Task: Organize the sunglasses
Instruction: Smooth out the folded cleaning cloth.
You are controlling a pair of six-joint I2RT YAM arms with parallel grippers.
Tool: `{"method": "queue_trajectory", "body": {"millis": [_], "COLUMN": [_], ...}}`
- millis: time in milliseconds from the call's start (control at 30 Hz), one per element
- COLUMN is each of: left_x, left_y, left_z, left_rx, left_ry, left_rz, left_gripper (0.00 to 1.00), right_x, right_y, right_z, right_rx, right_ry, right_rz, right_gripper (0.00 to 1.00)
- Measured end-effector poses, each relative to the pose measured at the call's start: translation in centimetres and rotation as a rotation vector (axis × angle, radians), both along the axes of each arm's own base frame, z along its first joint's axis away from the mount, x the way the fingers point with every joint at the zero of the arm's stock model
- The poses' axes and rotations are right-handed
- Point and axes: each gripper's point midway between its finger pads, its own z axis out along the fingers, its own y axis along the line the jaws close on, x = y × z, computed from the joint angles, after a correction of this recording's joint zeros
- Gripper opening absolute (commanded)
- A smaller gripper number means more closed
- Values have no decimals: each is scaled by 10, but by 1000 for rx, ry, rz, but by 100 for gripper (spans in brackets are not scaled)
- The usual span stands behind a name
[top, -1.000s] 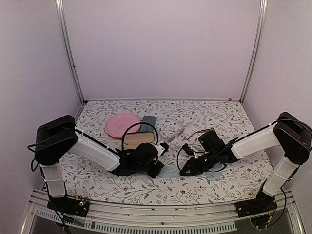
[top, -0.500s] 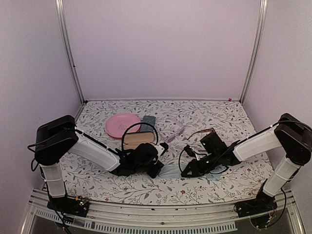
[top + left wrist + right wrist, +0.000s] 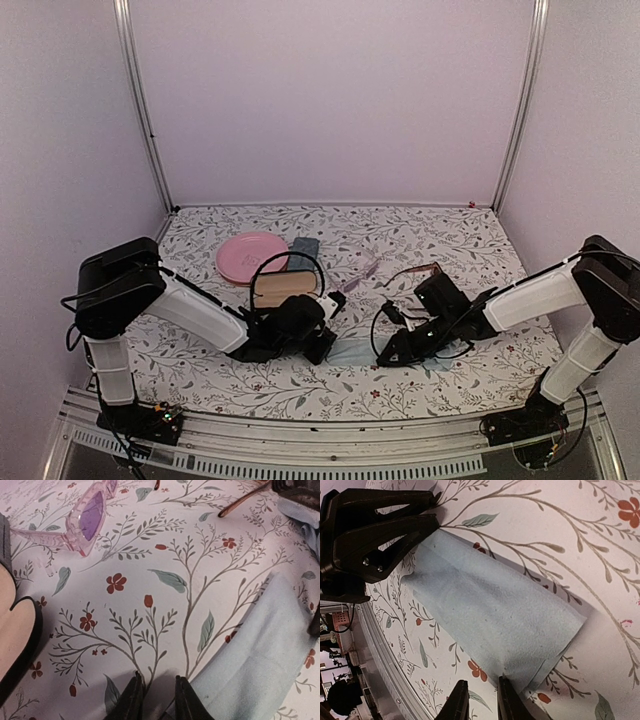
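The pale pink translucent sunglasses (image 3: 360, 269) lay open on the floral table (image 3: 440, 235) just right of the open black oval case (image 3: 285, 290). From the left wrist camera, one violet-tinted lens (image 3: 91, 515) faced up, well clear of the fingers. The reddish-brown sunglasses (image 3: 418, 270) sat a little further right, near the right arm's wrist. Only a thin brown temple (image 3: 245, 500) of that pair could be made out. Neither pair was held. Both arms reached toward the middle of the table, where a small light blue cloth (image 3: 350, 350) lay flat between them. The left gripper (image 3: 325, 348) was low at the cloth's left corner, its fingers (image 3: 134, 700) narrowly parted with shadowed table between them. The right gripper (image 3: 381, 357) was at the opposite corner, its fingers (image 3: 458, 700) also a narrow gap apart with bare tabletop showing through. The cloth's edge ran right up to one finger of each gripper, and whether either tip pressed on it could not be told. Behind the black case sat a pink plate (image 3: 250, 257) and a grey-blue rectangular case (image 3: 305, 246).
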Motion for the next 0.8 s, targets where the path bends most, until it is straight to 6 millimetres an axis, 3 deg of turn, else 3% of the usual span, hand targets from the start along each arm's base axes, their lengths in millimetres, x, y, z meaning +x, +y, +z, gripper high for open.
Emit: {"method": "queue_trajectory", "body": {"millis": [300, 567, 800], "left_x": [0, 0, 0], "left_y": [0, 0, 0], "left_z": [0, 0, 0], "left_rx": [4, 5, 8], "left_ry": [-5, -6, -6], "left_rz": [-3, -4, -5], "left_gripper": [24, 24, 24], "right_x": [-2, 11, 20], "right_y": [-14, 5, 17], "right_z": [6, 24, 8], "right_rx": [-40, 20, 14], "right_ry": [1, -32, -12], "right_rz": [-21, 0, 19], "right_gripper": [25, 26, 25]}}
